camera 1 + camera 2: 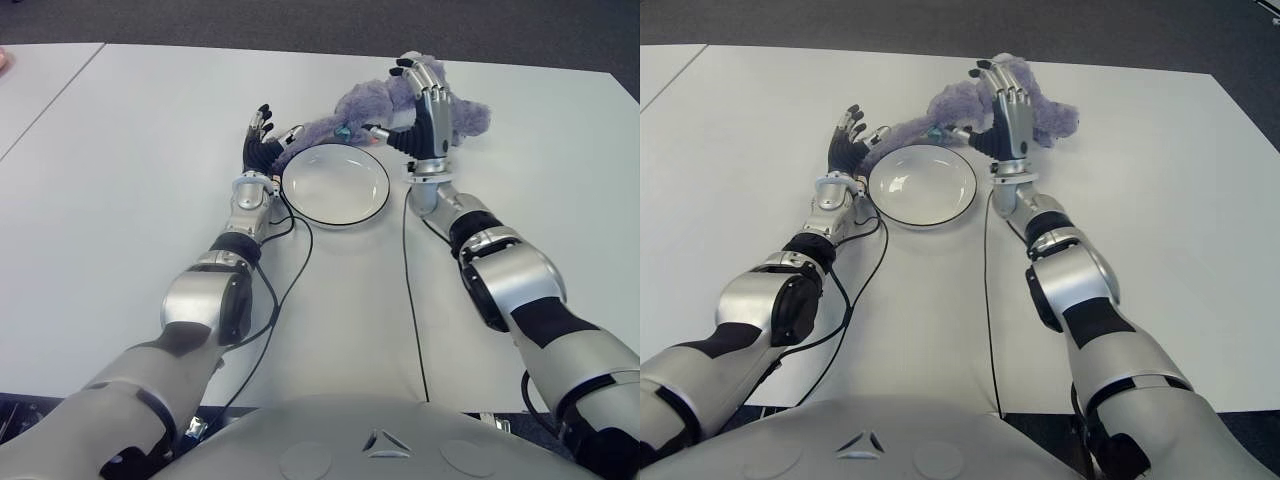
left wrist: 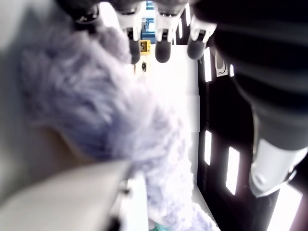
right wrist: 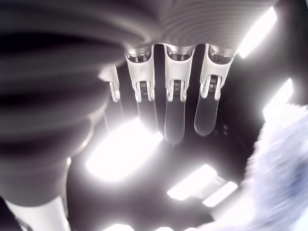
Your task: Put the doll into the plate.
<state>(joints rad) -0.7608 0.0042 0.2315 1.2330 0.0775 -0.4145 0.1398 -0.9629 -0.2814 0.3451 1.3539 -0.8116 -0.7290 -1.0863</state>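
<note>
lying just beyond the far rim of the round white plate (image 1: pixel 335 185), the fluffy purple plush doll (image 1: pixel 372 108) is being flanked by the left hand (image 1: pixel 262 142) and right hand (image 1: pixel 425 105), both with fingers extended and holding nothing, probably readying to scoop it in.

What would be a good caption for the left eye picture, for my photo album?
Robot's two open hands, left hand and right hand, flank a purple plush doll lying just behind an empty white plate.
</note>
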